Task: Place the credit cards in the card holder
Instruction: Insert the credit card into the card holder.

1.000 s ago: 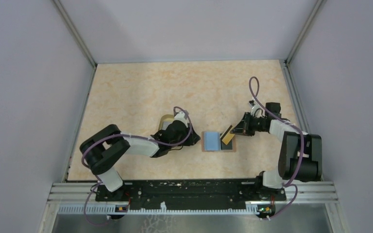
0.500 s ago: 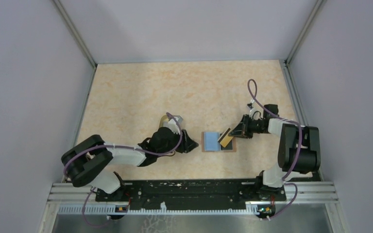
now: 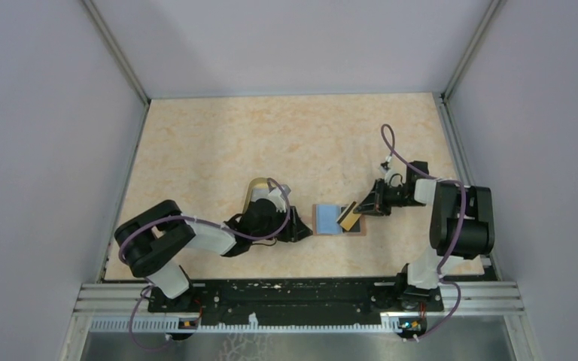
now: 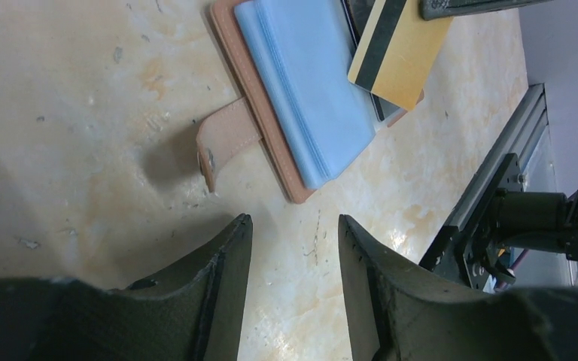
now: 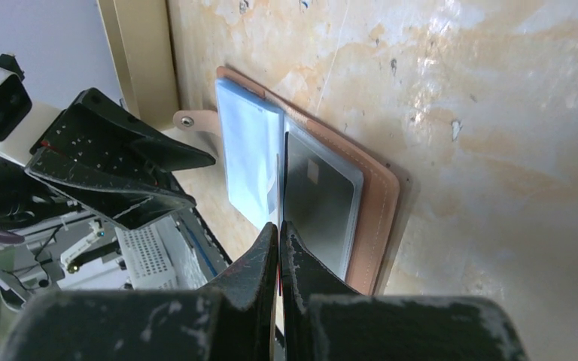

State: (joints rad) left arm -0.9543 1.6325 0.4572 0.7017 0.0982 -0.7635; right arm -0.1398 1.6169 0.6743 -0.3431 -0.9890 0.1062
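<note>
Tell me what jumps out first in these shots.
The card holder lies open mid-table, with its light blue inside facing up. The right gripper pinches a gold credit card with a black stripe, tilted over the holder's right half. The left gripper sits open just short of the holder's tab, holding nothing.

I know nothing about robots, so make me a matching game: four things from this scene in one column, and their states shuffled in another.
1 card holder
2 credit card
3 left fingers
4 right fingers

A apart, nothing between them
B lying open on the table
C pinched shut on the credit card
D gold with a black stripe, tilted over the card holder

Pairs: 1-B, 2-D, 3-A, 4-C
</note>
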